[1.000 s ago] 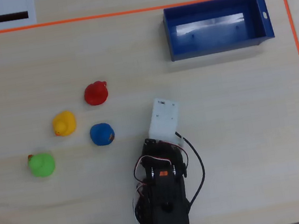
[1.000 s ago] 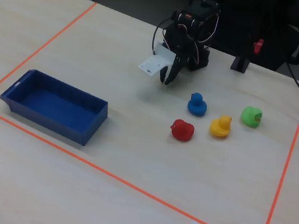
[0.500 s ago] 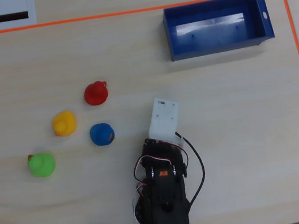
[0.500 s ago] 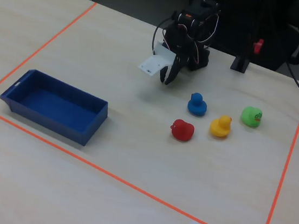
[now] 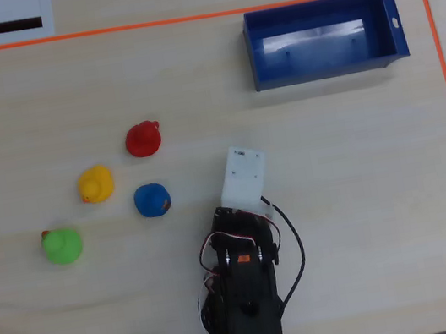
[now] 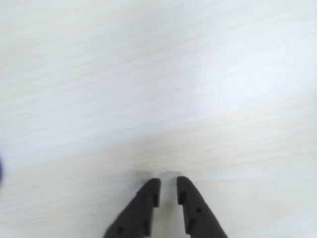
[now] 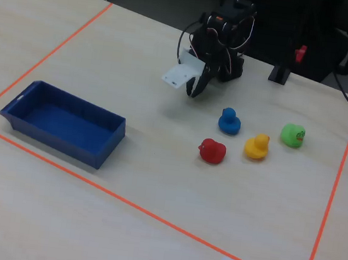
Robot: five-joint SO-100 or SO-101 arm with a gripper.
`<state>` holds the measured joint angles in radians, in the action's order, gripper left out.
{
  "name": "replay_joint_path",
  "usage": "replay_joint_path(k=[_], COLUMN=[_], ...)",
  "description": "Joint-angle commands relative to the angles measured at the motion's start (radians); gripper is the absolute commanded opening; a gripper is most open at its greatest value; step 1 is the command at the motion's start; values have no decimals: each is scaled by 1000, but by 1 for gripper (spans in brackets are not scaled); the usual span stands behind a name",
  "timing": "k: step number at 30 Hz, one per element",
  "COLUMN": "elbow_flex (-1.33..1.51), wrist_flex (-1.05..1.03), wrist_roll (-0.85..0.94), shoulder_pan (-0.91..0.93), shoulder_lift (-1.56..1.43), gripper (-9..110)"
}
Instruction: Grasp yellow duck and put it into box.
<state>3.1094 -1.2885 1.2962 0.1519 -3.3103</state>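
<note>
The yellow duck [image 5: 95, 184] stands on the pale wooden table left of the arm; it also shows in the fixed view [image 7: 257, 146]. The dark blue box [image 5: 322, 67] stands at the far right of the overhead view, and at the left in the fixed view [image 7: 65, 139]; nothing lies in it. My gripper [image 6: 168, 186] hangs over bare table with its black jaws almost together and nothing between them. In the fixed view the gripper [image 7: 194, 91] points down, left of the ducks. The duck and box are out of the wrist view.
A red duck [image 5: 143, 139], a blue duck [image 5: 152, 200] and a green duck [image 5: 63, 245] stand round the yellow one. Orange tape [image 5: 181, 19] frames the work area. The white wrist camera mount [image 5: 244, 179] covers the jaws in the overhead view.
</note>
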Motion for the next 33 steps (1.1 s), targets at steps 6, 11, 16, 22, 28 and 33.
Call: replay_joint_path(k=[6,11,16,22,28,33], elbow_flex=[-448,-795,-1068,-1302,-1321,-1276], wrist_flex=[-91,-163,-310,-434,-402,-270], wrist_roll=[-8,-117,-279,-460,-600,-683], shoulder_pan=[-17,-80,-265,-469,-660,-739], shoulder_lift=[313,541,712,887,1049,1172], gripper=[31,34,35,35,35,35])
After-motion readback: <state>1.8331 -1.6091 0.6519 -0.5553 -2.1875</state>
